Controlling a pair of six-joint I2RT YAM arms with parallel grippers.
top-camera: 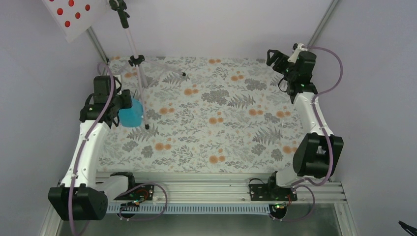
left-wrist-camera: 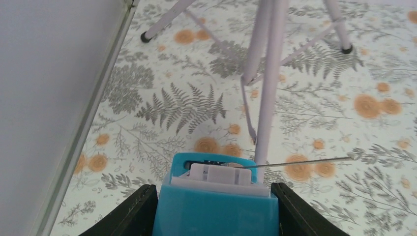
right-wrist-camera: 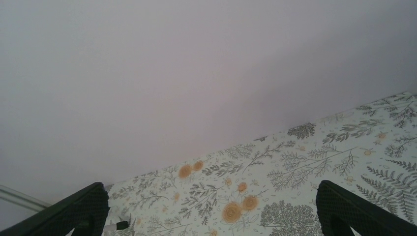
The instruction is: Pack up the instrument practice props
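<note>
Top: left gripper [top-camera: 124, 106] clamped on turquoise metronome [top-camera: 133, 116], left table side, just beside music stand [top-camera: 139, 73] foot. Right gripper [top-camera: 276, 58] far right, jaws wide apart, empty.
Left wrist: metronome between both fingers [left-wrist-camera: 137, 212].
Right wrist: only floral cloth [right-wrist-camera: 295, 162] between fingers.

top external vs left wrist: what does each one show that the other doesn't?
Only top external: the right gripper, open near the far right corner, and the music stand's pale desk with red spots.
Only left wrist: the thin wire rod sticking out sideways from the metronome's top.
Both: the left gripper closed on the turquoise metronome, the stand's legs and the floral tablecloth.
</note>
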